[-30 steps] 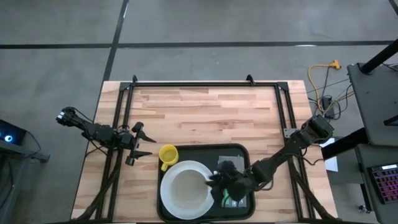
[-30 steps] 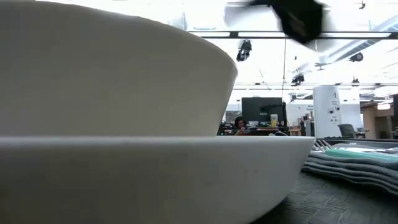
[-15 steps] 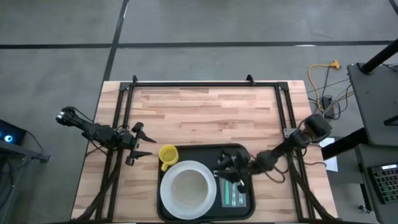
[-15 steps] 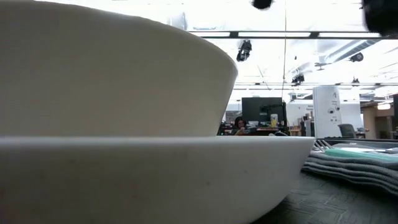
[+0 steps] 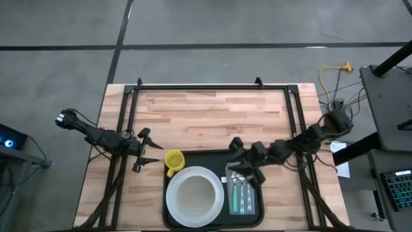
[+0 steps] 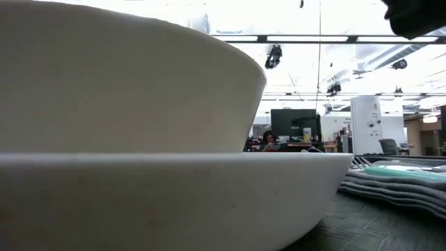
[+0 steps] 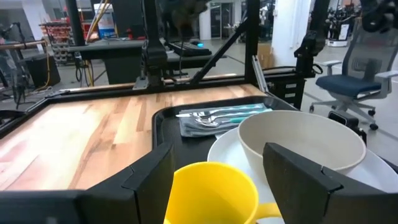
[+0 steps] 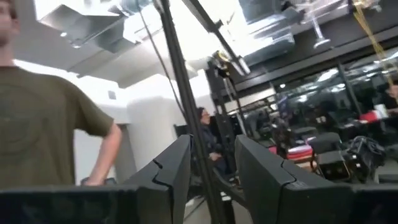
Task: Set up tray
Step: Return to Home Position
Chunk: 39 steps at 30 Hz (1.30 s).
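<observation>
Looking from the left of the high view, we find the left gripper (image 5: 153,152) at the left edge of the table (image 5: 212,113), fingers spread, just beside a yellow mug (image 5: 174,160). The tray (image 5: 206,157) lies at lower centre, carrying a white plate (image 5: 170,201) and a gray napkin (image 5: 243,195) with cutlery. The right gripper (image 5: 241,161) hovers over the tray's upper right part, fingers apart.

slim black jointed arms; left hand (image 5: 149,147), right hand (image 5: 242,160) dark, two-fingered
</observation>
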Tool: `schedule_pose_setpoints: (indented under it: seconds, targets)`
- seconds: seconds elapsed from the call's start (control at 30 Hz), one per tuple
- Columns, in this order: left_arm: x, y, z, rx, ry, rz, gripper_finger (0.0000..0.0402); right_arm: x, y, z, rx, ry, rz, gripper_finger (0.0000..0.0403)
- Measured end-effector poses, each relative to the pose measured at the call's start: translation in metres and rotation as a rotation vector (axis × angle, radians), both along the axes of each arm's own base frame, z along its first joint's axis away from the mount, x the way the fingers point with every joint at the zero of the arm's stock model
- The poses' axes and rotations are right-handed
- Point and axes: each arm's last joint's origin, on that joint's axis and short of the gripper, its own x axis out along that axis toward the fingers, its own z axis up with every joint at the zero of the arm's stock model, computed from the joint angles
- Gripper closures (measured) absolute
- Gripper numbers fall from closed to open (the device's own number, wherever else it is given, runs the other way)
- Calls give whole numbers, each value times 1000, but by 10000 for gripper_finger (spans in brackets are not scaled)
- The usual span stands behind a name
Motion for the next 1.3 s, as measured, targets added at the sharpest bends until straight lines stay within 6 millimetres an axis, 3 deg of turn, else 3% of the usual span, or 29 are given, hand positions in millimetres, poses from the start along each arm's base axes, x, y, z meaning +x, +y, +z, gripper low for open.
schedule_pose_setpoints:
  seconds: [0.27, 0.67, 0.9, 1.3]
  targets:
    - [1, -1, -2, 10, 20, -2, 178, -54, -33, -6, -9, 6, -28, 291]
    - [2, -1, -3, 13, 28, -1, 178, -127, -59, -24, 10, -40, -34, 291]
    - [2, -1, -3, 13, 29, -2, 178, -149, -66, -38, 13, -42, -22, 291]
    - [1, -1, -3, 13, 28, -2, 178, -149, -65, -43, -36, 53, 12, 291]
